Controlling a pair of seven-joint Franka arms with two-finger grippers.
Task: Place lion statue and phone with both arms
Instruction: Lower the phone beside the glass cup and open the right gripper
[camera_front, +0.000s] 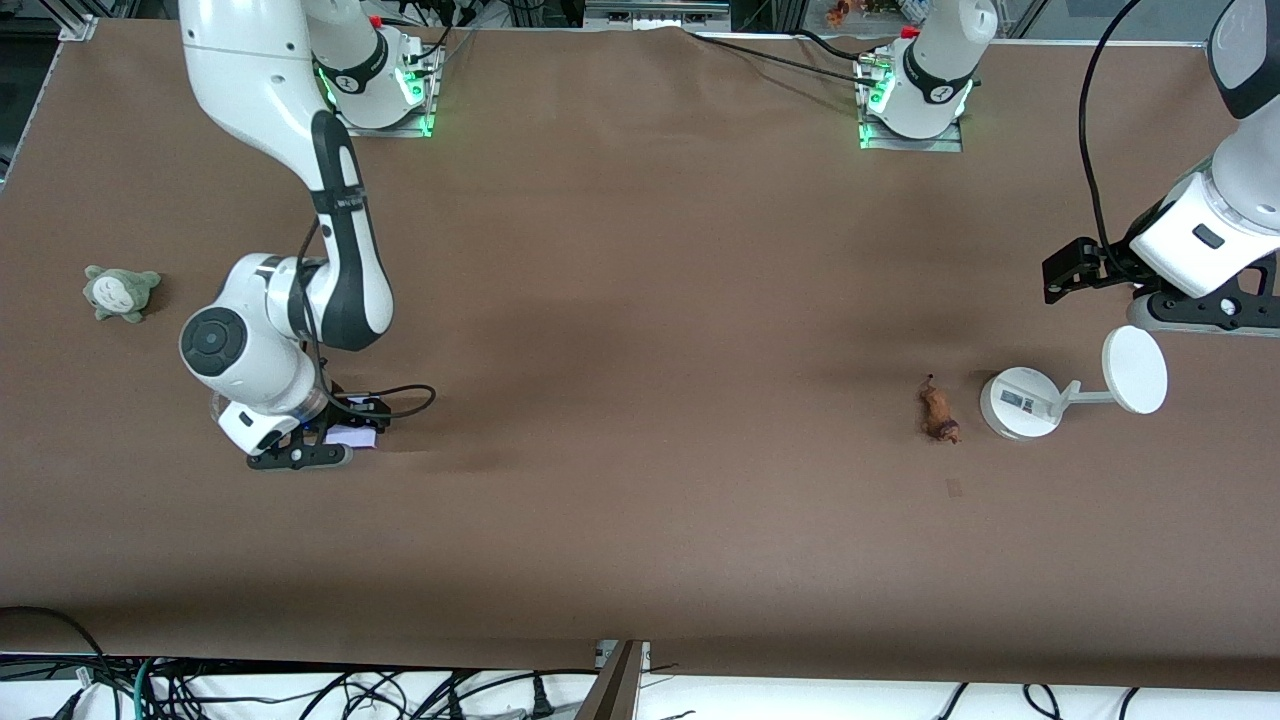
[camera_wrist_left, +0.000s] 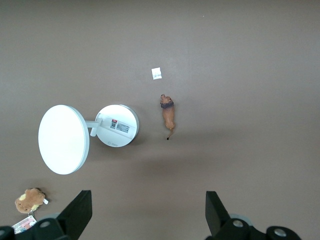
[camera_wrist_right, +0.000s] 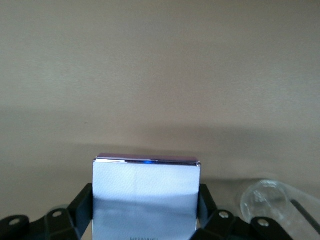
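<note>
R gripper sits low at the table, right arm's end, fingers pinched on the phone. Lion statue lies on the table just beside white stand. L gripper hangs above, jaws spread, empty.

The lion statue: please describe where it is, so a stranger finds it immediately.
Look toward the left arm's end of the brown table, at the white stand with a disc. Beside it lies the lion statue, tiny, elongated, orange-brown with a thin tail.
</note>
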